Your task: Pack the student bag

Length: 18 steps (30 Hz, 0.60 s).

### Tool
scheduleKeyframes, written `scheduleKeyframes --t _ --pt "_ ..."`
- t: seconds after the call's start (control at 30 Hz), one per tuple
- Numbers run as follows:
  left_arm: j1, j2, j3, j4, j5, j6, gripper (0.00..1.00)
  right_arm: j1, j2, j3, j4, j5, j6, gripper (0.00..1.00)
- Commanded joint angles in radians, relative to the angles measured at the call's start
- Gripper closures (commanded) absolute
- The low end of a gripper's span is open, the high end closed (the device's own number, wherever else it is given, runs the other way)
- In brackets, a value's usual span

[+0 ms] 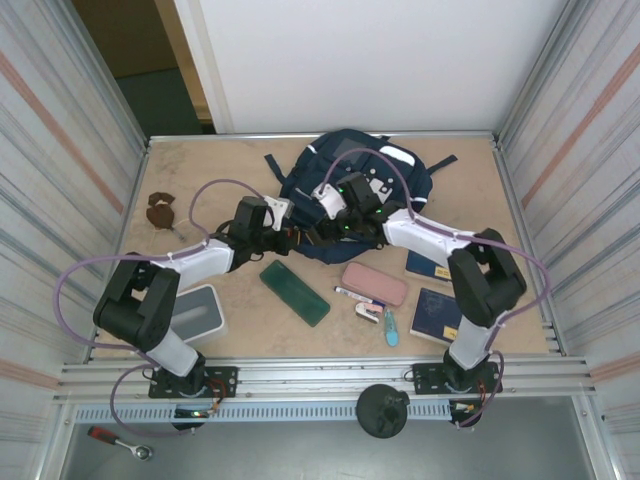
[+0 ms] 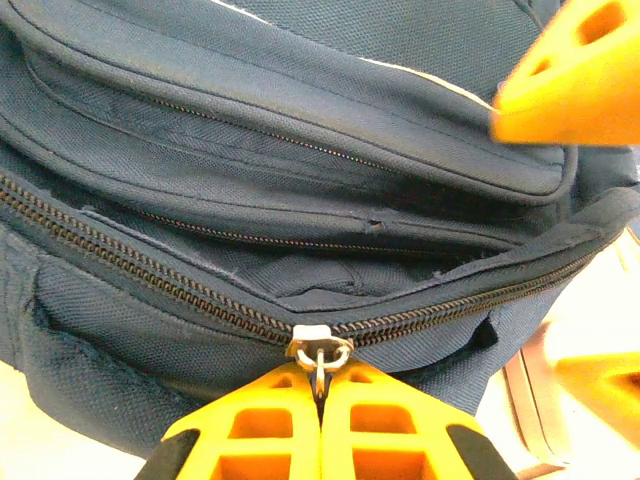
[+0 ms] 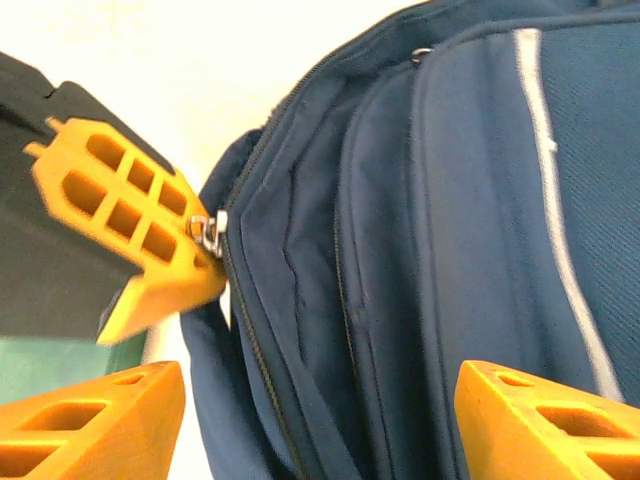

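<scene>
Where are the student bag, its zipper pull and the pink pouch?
student bag (image 1: 300,185), top external view, left navy fabric.
zipper pull (image 2: 320,352), left wrist view, metal ring.
pink pouch (image 1: 374,284), top external view, its middle.

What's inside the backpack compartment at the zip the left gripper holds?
Only navy fabric shows in the slit of the backpack beside the zipper pull pinched by the left gripper. No packed item visible; the interior is covered by the bag's panels.
</scene>
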Motion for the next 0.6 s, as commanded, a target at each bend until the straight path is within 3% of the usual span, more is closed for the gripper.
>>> scheduleKeyframes --t 0.0,0.13,0.23,0.43,0.57 --pt "0.003 -0.060 0.000 0.022 0.010 -0.013 1.00 0.002 0.071 0.039 -0.012 -0.020 -0.008 0.35" --pt "0.003 -0.074 -0.011 0.016 -0.043 -0.016 1.00 -0.006 0.064 0.012 -0.016 0.015 -0.012 0.78" --pt "0.003 -0.080 -0.014 -0.013 -0.136 -0.012 1.00 -0.029 0.023 -0.028 -0.023 0.034 -0.014 0.95" --pt "0.032 -0.070 0.015 -0.127 -0.300 -0.018 1.00 -0.095 -0.084 -0.126 -0.026 0.053 -0.026 1.00" --pt "0.052 -0.060 0.028 -0.165 -0.323 -0.018 1.00 -0.130 -0.121 -0.155 -0.039 0.062 -0.048 1.00"
